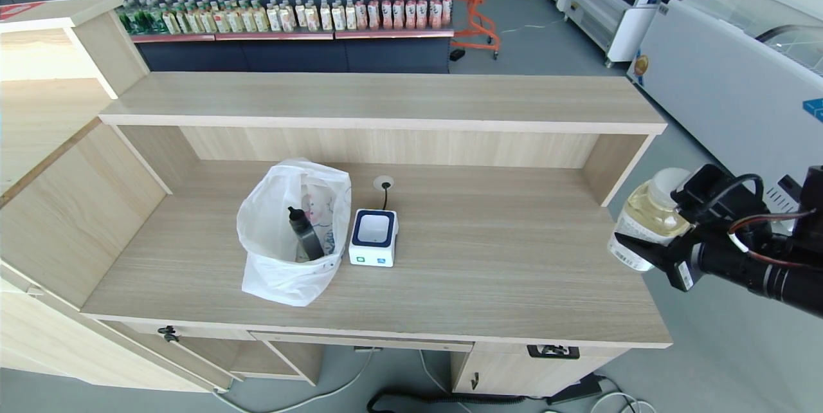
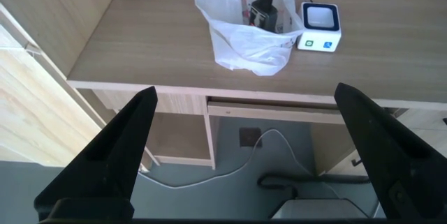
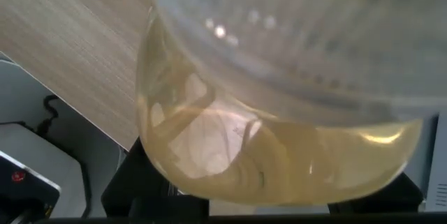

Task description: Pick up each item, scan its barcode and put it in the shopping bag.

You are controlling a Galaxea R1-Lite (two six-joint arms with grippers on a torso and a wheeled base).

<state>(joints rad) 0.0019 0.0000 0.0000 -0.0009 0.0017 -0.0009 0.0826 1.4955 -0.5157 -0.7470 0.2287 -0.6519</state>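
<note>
**Right now: bottle in the right fingers, off the end of the tabletop**

Closest to me, the left gripper (image 2: 246,95) hangs in front of the tabletop (image 1: 501,258), below its front edge. Its two dark fingers (image 2: 112,161) are spread wide with nothing between them.

Out to my right, the right gripper (image 1: 662,226) sits beyond the right end of the tabletop, over the floor. Its fingers are clamped on a bottle of pale yellow liquid (image 1: 643,217) with a white cap and a white label. The bottle is tilted, with the cap pointing up and to the right. From the right wrist, its curved clear wall (image 3: 279,112) is pressed close to the lens.

On the tabletop, left of the middle, the white plastic shopping bag (image 1: 263,226) stands open. A dark bottle (image 1: 305,233) leans inside it, spout up. The barcode scanner (image 1: 373,237), white with a blue rim, stands just beside the bag on its right. A black cable runs from the scanner back to a round port (image 1: 384,182).

Beyond the raised ledge (image 1: 386,101), store shelves (image 1: 289,17) hold rows of drink bottles. An orange cart (image 1: 479,1) stands at their end, and freezer cabinets (image 1: 726,72) line the far right.
</note>
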